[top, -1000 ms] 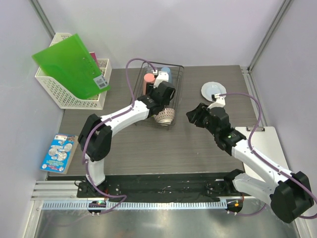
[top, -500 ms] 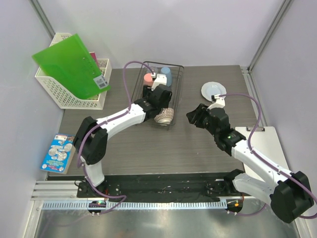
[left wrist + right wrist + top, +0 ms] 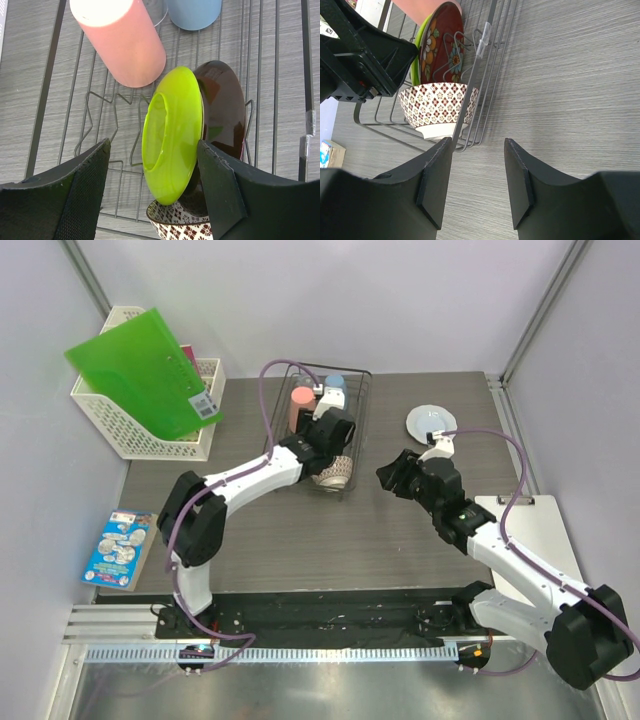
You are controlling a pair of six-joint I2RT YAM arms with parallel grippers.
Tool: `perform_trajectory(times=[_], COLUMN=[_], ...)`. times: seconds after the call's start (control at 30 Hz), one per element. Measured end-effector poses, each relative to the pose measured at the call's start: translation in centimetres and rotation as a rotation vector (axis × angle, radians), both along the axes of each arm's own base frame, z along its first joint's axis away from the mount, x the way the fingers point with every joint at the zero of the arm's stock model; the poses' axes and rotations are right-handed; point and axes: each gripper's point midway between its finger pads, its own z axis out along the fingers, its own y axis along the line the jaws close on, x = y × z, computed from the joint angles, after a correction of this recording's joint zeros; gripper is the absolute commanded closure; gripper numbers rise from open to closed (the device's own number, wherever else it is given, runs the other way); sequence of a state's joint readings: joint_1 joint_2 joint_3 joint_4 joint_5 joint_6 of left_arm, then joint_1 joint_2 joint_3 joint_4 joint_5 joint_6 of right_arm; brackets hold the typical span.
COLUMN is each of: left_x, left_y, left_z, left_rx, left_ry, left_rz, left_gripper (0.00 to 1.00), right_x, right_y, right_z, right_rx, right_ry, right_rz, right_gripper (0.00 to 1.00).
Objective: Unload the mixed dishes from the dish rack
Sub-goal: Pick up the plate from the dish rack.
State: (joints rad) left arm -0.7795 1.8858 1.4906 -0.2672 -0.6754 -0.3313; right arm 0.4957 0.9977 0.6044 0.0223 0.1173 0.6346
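L gripper [image 3: 153,150] is spread wide & empty, jaws either side of the yellow-green plate [image 3: 175,115] w/o touching it. Looks lined up to close on the plate's rim from above. All this is inside the dish rack [image 3: 47,85], mid-counter [image 3: 300,530].

Pink cup [image 3: 122,40] stands at the rack's far-left corner, light blue cup [image 3: 194,11] just beside it on the right. Both are clear of the jaws, so no clash expected there.

Yellow-green plate stands on edge in the wire prongs, which is why a pinch from above works. Red patterned plate [image 3: 222,110] is right behind it, faces touching or nearly. The right-hand jaw has to slip betw. them, risk of nudging the red one.

White bowl with reddish pattern [image 3: 437,107] sits at the rack's near end, below the plates' edges.

R gripper [image 3: 477,145] hovers well above bare counter just right of the rack, jaws apart, nothing betw. them. Prob. waiting out of the way.

Pale grey-white plate [image 3: 432,423] lies flat on the counter, well right of the rack, so one dish seems unloaded.
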Motion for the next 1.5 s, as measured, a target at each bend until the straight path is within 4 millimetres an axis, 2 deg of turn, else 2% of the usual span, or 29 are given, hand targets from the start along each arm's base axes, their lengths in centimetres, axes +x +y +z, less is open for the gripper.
perform_trajectory(times=[0.23,0.43,0.57,0.63,0.7,0.8,0.9,1.5], left_x=[0.7,1.3,1.3,1.3,1.2,1.0,0.7,-1.3], left_y=[-0.2,-0.5,-0.9,-0.9,-0.7,-0.3,0.2,0.8], left_z=[0.0,-0.1,-0.1,0.0,0.0,0.1,0.1,-0.4], left_rx=[-0.024,-0.106,-0.134,-0.147,-0.157,-0.154,-0.157,-0.136], left_ry=[0.0,0.016,0.023,0.025,0.031,0.041,0.058,0.128], left_rz=[0.007,0.004,-0.006,-0.009,-0.012,-0.013,-0.012,-0.055], left_gripper=[0.3,0.42,0.44,0.4,0.27,0.18,0.16,0.17], right_x=[0.0,0.0,0.0,0.0,0.0,0.0,0.0,-0.1], right_y=[0.0,0.0,0.0,0.0,0.0,0.0,0.0,0.0], right_z=[-0.5,-0.7,-0.7,-0.7,-0.7,-0.7,-0.7,-1.0], right_rx=[-0.008,-0.009,-0.009,-0.009,-0.009,-0.009,-0.009,-0.012], right_ry=[0.014,0.017,0.017,0.017,0.017,0.017,0.017,0.023], right_rz=[0.0,0.0,0.0,0.0,0.0,0.0,0.0,0.001], right_gripper=[0.49,0.49,0.49,0.49,0.49,0.49,0.49,0.49])
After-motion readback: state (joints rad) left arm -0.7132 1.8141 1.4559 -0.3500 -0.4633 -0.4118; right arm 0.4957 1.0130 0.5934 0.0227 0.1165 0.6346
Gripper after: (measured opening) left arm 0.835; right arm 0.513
